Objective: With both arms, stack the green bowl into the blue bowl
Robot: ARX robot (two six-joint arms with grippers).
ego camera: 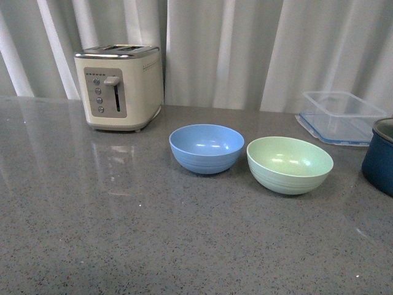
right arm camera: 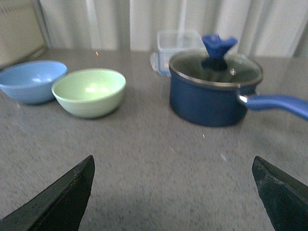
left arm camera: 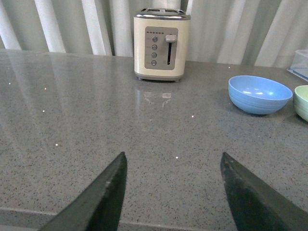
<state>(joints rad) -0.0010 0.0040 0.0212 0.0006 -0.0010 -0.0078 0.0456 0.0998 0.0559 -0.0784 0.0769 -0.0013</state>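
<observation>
The green bowl point(ego camera: 290, 164) stands upright and empty on the grey countertop, right of the blue bowl point(ego camera: 206, 147), a small gap between them. Neither arm shows in the front view. My left gripper point(left arm camera: 173, 156) is open and empty above the counter near its front edge; the blue bowl point(left arm camera: 260, 93) lies far ahead of it, with the green bowl's edge point(left arm camera: 302, 102) beside it. My right gripper point(right arm camera: 173, 161) is wide open and empty; the green bowl point(right arm camera: 89, 92) and the blue bowl point(right arm camera: 32, 81) lie ahead of it to one side.
A cream toaster point(ego camera: 120, 86) stands at the back left. A clear plastic box point(ego camera: 342, 117) with a blue rim sits at the back right. A dark blue pot point(ego camera: 379, 156) with a glass lid and a long handle point(right arm camera: 279, 104) stands right of the green bowl.
</observation>
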